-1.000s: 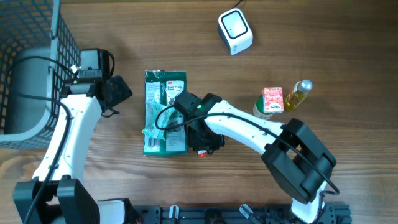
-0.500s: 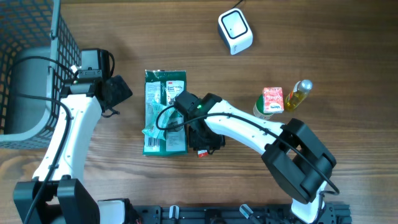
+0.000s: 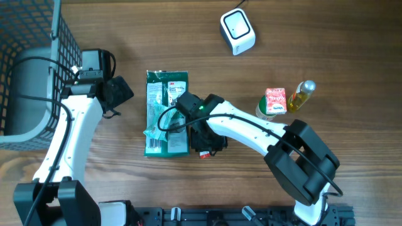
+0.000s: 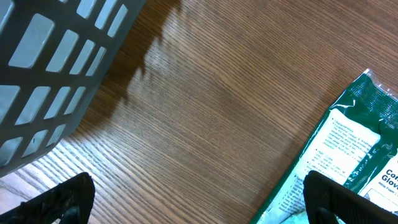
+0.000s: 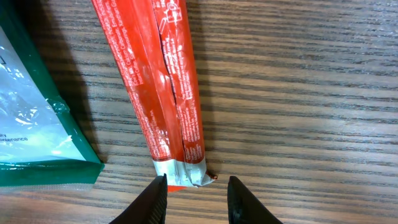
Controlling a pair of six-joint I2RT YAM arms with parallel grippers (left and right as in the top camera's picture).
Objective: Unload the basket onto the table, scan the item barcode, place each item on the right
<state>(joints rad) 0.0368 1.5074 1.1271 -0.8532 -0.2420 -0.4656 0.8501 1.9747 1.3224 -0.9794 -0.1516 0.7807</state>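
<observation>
The right gripper is hanging low over the long thin red plastic packet, which is lying flat on the brown wooden table, just beside the big flat green plastic bag. Its two black fingers are sitting only a little way apart, one on each side of the packet's white crimped end, and they are not pinching it; a gap is showing on the right side. The left gripper is waiting wide open near the grey basket with holes, holding nothing. I think the job is picking up the red packet so it can go to the small white square scanner far across the table. To do this well, the fingers should be going a bit further up the packet, not just on the thin slippery end, squeezing gently, and lifting straight so the green bag is not getting dragged along. I cannot see a barcode from here
</observation>
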